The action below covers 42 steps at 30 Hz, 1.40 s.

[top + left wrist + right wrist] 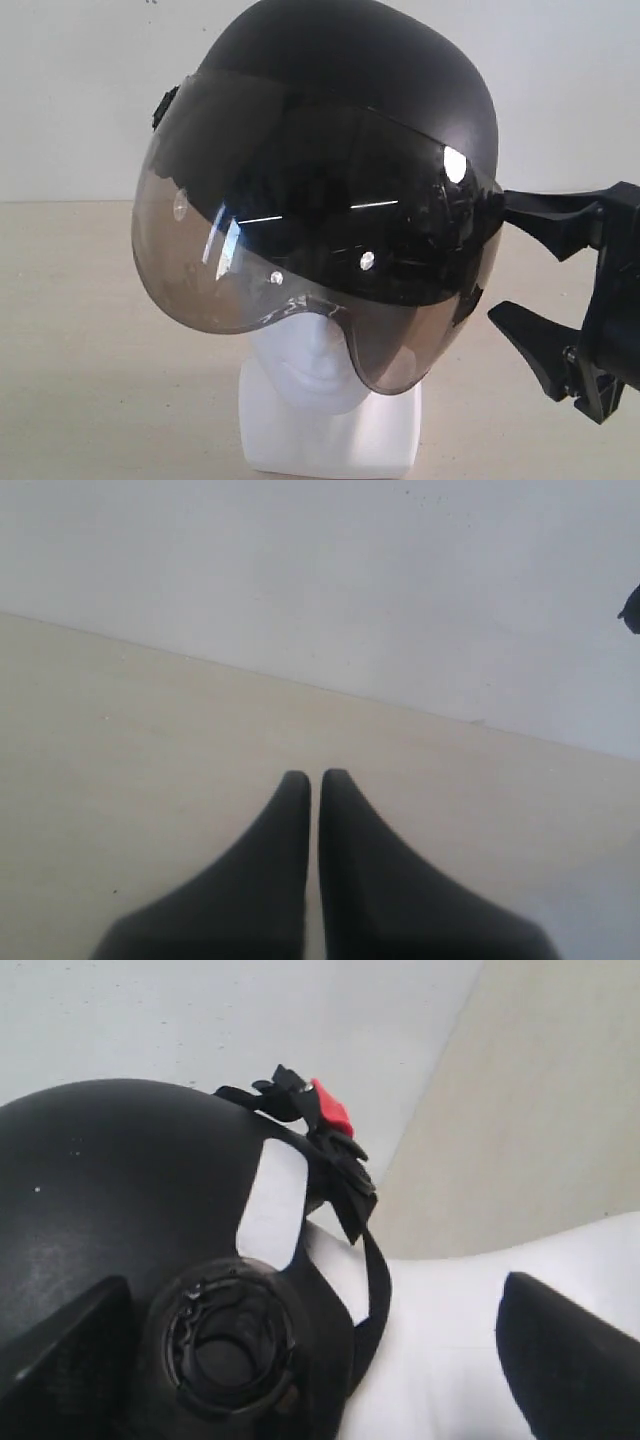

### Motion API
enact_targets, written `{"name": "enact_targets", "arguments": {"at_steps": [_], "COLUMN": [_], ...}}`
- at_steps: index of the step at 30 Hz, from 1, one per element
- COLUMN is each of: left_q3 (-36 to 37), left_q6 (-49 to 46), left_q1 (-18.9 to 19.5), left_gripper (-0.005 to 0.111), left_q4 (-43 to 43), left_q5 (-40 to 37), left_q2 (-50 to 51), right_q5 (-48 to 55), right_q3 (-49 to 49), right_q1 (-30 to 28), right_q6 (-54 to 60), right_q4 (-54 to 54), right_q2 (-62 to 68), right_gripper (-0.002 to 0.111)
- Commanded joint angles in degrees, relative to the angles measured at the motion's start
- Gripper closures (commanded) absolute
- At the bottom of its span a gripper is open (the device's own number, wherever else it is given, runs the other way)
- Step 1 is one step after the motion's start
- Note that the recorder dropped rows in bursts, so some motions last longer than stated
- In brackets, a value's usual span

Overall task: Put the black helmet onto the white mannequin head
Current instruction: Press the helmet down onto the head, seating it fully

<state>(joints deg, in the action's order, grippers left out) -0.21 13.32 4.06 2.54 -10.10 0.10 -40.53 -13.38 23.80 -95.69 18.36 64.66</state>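
Closest to us is the big smoky visor (300,270) on the front of the black helmet (340,70). We can see small shiny reflections (367,261) on it. We see the helmet sitting on top of the white mannequin head (320,365), a bit tilted, and it is wider than the head. The visor hangs down over most of the face, so we only see the chin under its rim, and the blocky white neck (330,440) standing on the pale table (70,350). Behind it all is a plain white wall (80,100). Just beside the helmet, on the right of the outside view, is the right gripper (503,260). Its two black fingers (550,218) are spread far apart and they hold nothing. The top finger comes right up to the side of the helmet, but we cannot tell if it touches. From the right wrist we look at the side of the helmet, with a round black knob (225,1345), and a black strap (378,1280) with a red clip (330,1108) that hangs down over the white neck. The left gripper (315,777) is over the table near the wall. Its fingers are pressed almost together, with only a thin crack between them, and nothing is in them.
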Motion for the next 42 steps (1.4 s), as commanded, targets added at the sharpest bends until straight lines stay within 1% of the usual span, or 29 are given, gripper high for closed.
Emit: {"name": "enact_targets", "arguments": {"at_steps": [1, 2, 5, 8, 17, 25, 42], "left_q3": [0.21, 0.21, 0.21, 0.21, 0.21, 0.21, 0.21], "left_q6": [0.22, 0.22, 0.22, 0.22, 0.22, 0.22, 0.22], "left_q1": [-0.25, -0.25, -0.25, -0.25, -0.25, -0.25, -0.25], "left_gripper": [0.102, 0.102, 0.102, 0.102, 0.102, 0.102, 0.102], "left_q4": [-0.21, -0.21, -0.21, -0.21, -0.21, -0.21, -0.21], "left_q5": [-0.16, -0.16, -0.16, -0.16, -0.16, -0.16, -0.16], "left_q2": [-0.10, -0.10, -0.10, -0.10, -0.10, -0.10, -0.10], "right_q5": [5.45, 1.68, -3.27, -11.09, -18.60, -19.19, -17.08], "right_q3": [0.66, 0.66, 0.66, 0.66, 0.66, 0.66, 0.66], "right_q1": [0.70, 0.70, 0.70, 0.70, 0.70, 0.70, 0.70], "right_q6": [5.05, 6.19, 6.57, 7.93, 7.86, 7.59, 4.06], "right_q4": [8.17, 7.90, 6.91, 4.33, 2.98, 2.51, 4.28], "right_q2": [1.18, 1.18, 1.18, 1.18, 1.18, 1.18, 1.18], "right_gripper": [0.018, 0.018, 0.018, 0.018, 0.018, 0.018, 0.018]}}
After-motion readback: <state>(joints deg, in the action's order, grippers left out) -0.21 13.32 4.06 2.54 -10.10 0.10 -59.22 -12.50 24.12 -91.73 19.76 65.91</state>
